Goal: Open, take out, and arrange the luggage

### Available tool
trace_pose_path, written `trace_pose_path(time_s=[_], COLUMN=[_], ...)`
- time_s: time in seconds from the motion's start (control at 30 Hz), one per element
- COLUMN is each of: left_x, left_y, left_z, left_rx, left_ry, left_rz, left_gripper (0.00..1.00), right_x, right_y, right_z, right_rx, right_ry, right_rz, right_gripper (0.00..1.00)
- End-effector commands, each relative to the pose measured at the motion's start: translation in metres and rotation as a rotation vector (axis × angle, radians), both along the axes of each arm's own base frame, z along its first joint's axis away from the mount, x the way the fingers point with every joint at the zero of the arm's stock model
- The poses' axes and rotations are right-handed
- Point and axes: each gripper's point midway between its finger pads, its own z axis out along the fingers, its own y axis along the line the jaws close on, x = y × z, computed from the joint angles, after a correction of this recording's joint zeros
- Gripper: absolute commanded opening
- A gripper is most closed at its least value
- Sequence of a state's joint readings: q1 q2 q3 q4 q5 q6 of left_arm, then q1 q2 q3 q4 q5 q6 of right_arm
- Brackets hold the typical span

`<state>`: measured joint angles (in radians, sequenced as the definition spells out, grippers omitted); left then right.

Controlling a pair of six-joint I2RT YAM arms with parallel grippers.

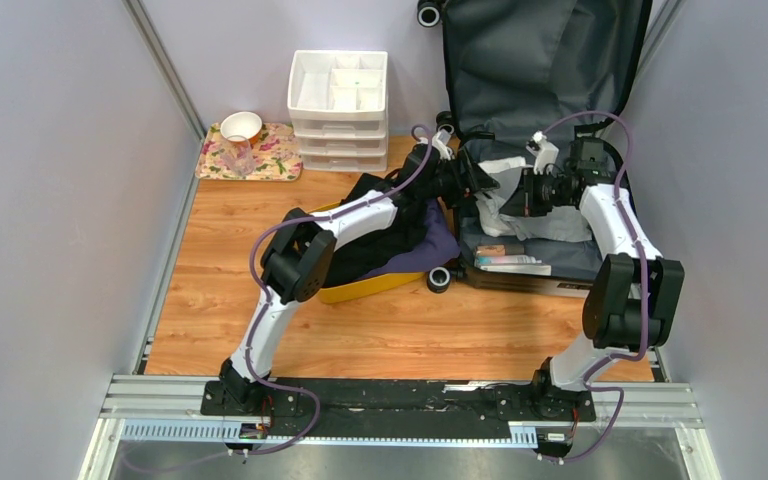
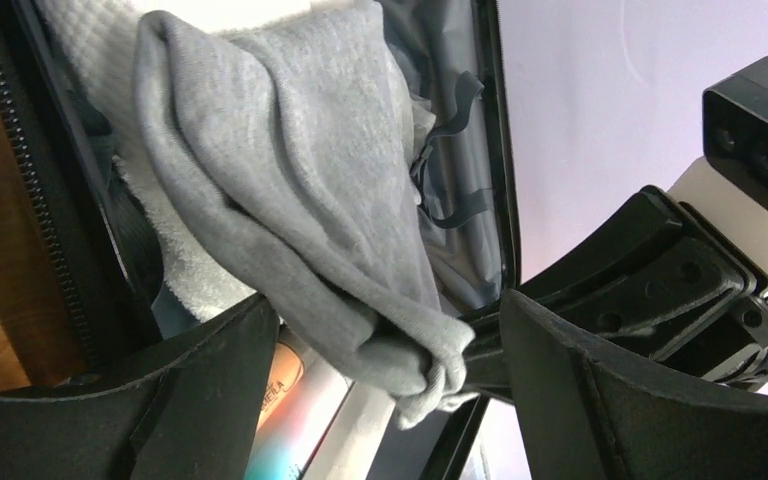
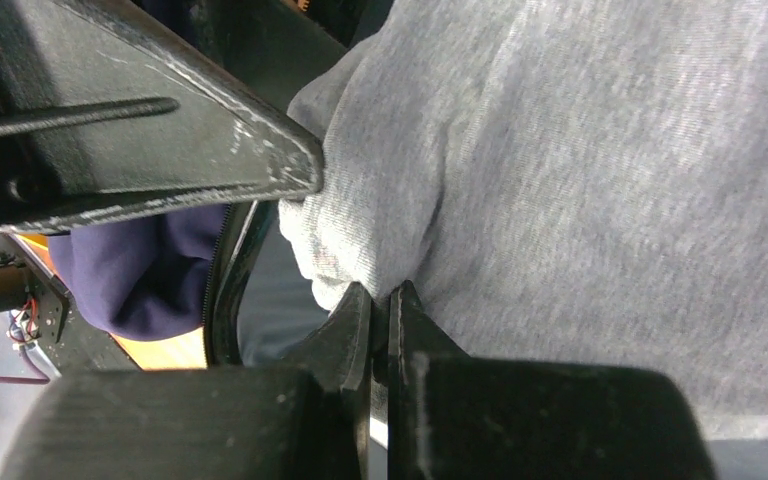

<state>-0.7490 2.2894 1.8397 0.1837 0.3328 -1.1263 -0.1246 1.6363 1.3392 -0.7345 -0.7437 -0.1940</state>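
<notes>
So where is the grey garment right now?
Left wrist view, centre: the grey garment is held over the open luggage, one end pinched by the right gripper, between the open fingers of the left gripper.

The luggage (image 1: 545, 70) lies open at the far right of the table (image 1: 233, 321), its lower half flat on the wood and its lid standing upright behind it. Dark grey fabric lines both halves. Black wheels (image 1: 439, 279) show along its left side.

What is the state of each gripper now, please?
Left gripper: open, on either side of the end of the grey garment, not gripping it.
Right gripper: closed, holding the grey garment.
</notes>
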Motion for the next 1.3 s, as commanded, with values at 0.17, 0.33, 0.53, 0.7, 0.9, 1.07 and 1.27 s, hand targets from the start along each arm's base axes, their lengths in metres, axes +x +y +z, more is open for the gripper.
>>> trace_pose_path(time_s=[0.17,0.33,0.53,0.7,0.9,1.07,1.27], left_x=[-0.006,-0.007,0.01,0.01,0.012,0.016,0.016], left_y=[-0.015,-0.012,0.008,0.011,0.015,0.02,0.021], left_z=[0.011,0.024,0.037,0.027,0.029,0.037,0.042], left_rx=[-0.022,-0.006,0.096,0.145,0.184,0.212,0.219], left_ry=[-0.065,-0.121,-0.218,-0.229,-0.281,-0.339,-0.378], left_rz=[-0.033,-0.046,-0.002,-0.014,-0.014,-0.004,-0.006], left_gripper=[0.67,0.1,0.0,0.0,0.0,0.0,0.0], right_x=[0.002,-0.006,0.009,0.049,0.079,0.072,0.062], right_y=[0.033,0.022,-0.068,-0.156,-0.21,-0.216,-0.212], right_z=[0.039,0.042,0.06,0.033,0.007,-0.036,-0.077], right_rx=[0.089,0.068,0.036,-0.125,-0.281,-0.323,-0.32], right_ry=[-0.091,-0.062,-0.049,0.036,0.105,0.245,0.288], right_rz=[0.06,0.055,-0.165,-0.443,-0.63,-0.623,-0.593], right_gripper=[0.0,0.08,0.61,0.61,0.58,0.6,0.74])
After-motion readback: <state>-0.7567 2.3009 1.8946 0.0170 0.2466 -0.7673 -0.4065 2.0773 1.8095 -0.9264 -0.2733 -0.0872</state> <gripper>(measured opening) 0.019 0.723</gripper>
